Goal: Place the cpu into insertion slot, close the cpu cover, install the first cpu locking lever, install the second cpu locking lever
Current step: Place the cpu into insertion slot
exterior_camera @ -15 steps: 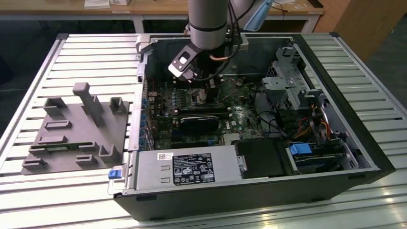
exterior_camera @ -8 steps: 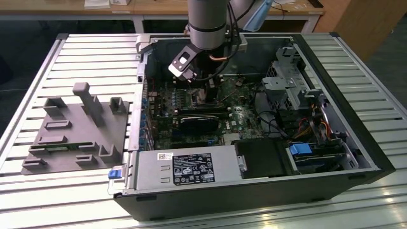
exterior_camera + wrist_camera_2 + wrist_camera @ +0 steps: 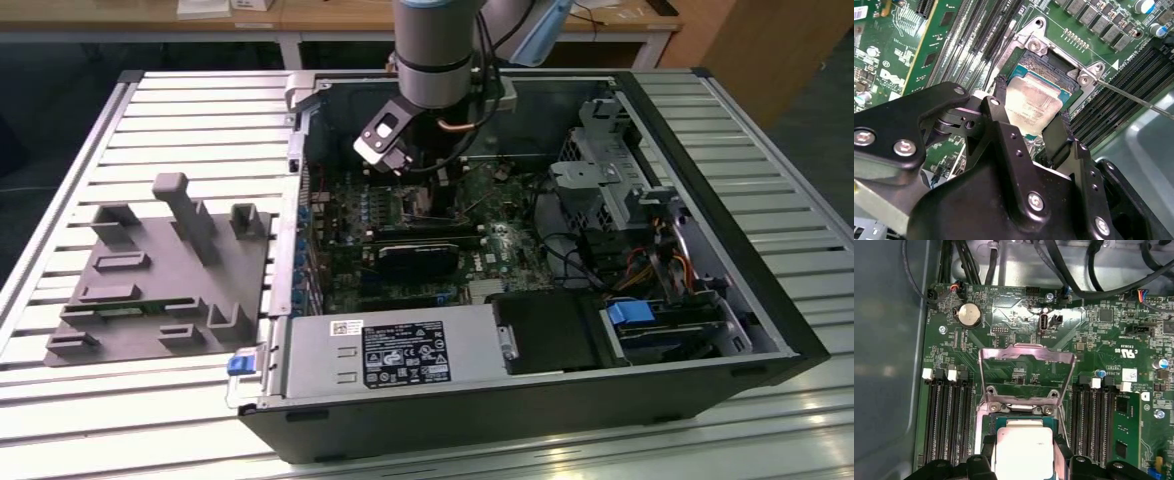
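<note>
Second wrist view: the cpu (image 3: 1034, 100) is seen clamped between the two black fingers (image 3: 1055, 136) of the gripper (image 3: 1030, 114), which are closed onto its opposite edges and hold nothing else. It is carried metal top up, directly over the insertion slot (image 3: 1048, 62) and very close to it. In the first wrist view the cpu cover (image 3: 1026, 355) is found swung up and open beyond the slot, so the way down is judged free. The placing is judged best done with the chip kept level and squared to the socket walls, so that its corners are matched to the frame before any weight is put on the contacts. No sideways sliding should be allowed, and the grip is best kept until the chip is borne evenly. A thin locking lever (image 3: 1134, 98) is seen standing out beside the slot, apart from the chip. In the exterior view the arm (image 3: 434, 50) is seen reaching down into the open computer case (image 3: 534, 410) on the slatted bench (image 3: 200, 110). Whether the chip rests in the slot or hangs just above it cannot be told: its near edge is covered by the gripper body, the contacts beneath are hidden, and a second lever cannot be made out.
</note>
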`<state>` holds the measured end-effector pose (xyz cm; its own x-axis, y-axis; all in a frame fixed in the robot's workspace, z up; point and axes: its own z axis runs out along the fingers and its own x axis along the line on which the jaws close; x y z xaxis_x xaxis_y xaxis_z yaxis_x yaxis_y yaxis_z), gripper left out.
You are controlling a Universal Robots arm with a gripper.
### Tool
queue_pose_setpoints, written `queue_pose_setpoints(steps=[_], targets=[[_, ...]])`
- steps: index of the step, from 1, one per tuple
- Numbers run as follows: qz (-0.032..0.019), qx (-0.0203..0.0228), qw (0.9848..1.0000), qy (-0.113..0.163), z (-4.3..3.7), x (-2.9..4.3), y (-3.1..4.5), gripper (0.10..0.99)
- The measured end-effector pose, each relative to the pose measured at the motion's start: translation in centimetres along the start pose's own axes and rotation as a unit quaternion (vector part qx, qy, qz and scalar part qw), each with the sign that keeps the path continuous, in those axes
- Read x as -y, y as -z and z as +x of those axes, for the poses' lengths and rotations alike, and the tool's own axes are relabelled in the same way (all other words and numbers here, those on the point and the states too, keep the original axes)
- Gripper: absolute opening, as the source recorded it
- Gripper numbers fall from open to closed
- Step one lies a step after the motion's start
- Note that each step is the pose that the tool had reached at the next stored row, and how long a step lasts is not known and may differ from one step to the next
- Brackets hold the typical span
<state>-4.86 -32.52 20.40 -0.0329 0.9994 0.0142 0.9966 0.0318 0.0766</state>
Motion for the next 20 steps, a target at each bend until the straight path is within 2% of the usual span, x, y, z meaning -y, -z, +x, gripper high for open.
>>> queue_pose_setpoints(steps=[20], targets=[[-0.0003,0.0012,0.9999,-0.017,0.49,0.65,-0.81,0.537]])
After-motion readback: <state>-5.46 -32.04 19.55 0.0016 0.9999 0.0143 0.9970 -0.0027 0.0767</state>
